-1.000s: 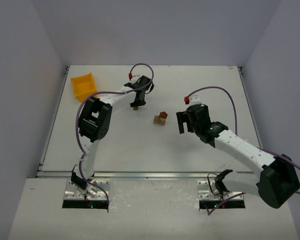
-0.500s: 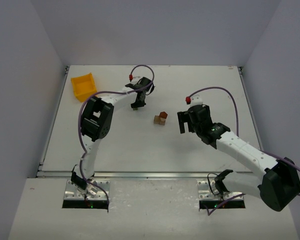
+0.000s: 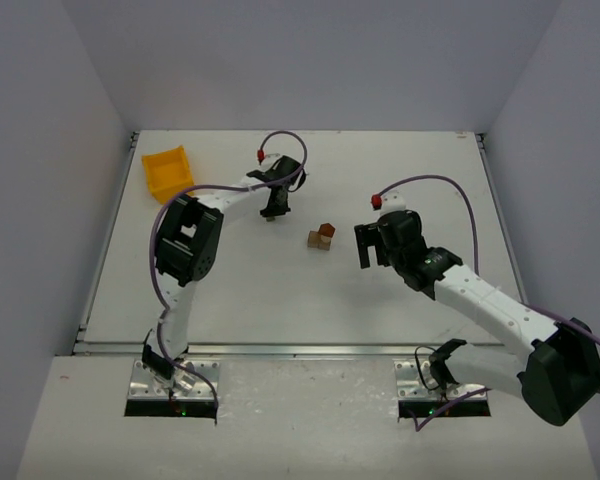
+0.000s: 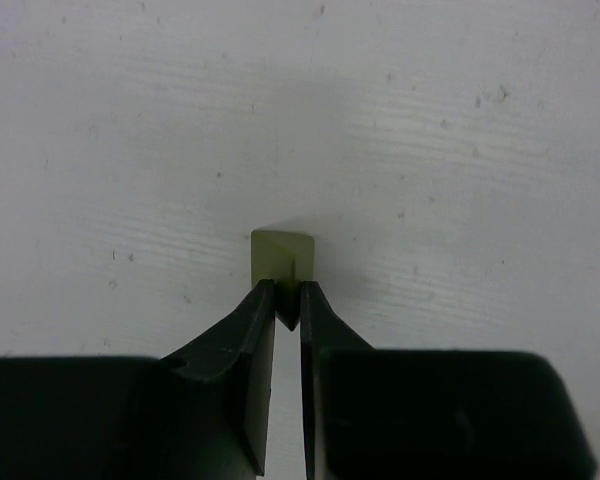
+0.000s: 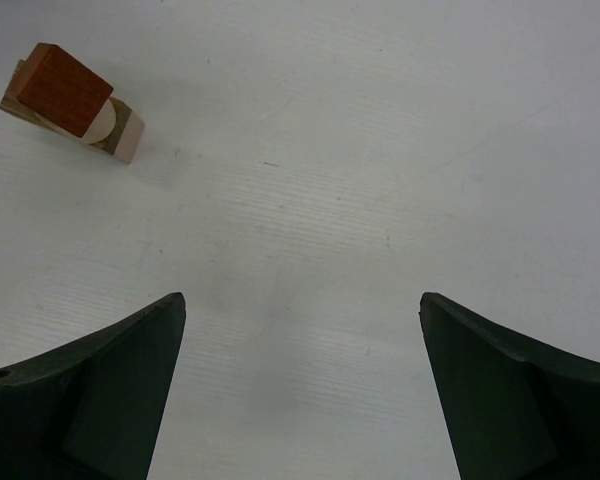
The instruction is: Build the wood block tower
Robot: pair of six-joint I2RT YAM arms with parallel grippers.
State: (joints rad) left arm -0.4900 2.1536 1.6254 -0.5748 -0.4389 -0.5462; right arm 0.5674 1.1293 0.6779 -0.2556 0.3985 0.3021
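The wood block tower (image 3: 321, 237) stands mid-table as a tiny stack: a dark red block (image 5: 64, 88) on tan pieces (image 5: 115, 130). To its left lies a small olive-green block (image 4: 282, 258). My left gripper (image 4: 287, 292) reaches down onto it, and its two fingertips pinch the block's near corner with only a narrow slit between them. From above, the left gripper (image 3: 273, 208) hides most of that block. My right gripper (image 5: 300, 310) hangs wide open over bare table just right of the tower, with nothing between its fingers; overhead, the right gripper (image 3: 366, 250) is a short gap from the stack.
A yellow plastic bin (image 3: 167, 172) sits at the back left corner. Purple cables loop over both arms. The table's raised rim (image 3: 485, 190) runs along the right side.
The left jaws have drawn together onto the olive-green block. The left wrist shifted slightly toward the front. The right arm has barely moved and stays open.
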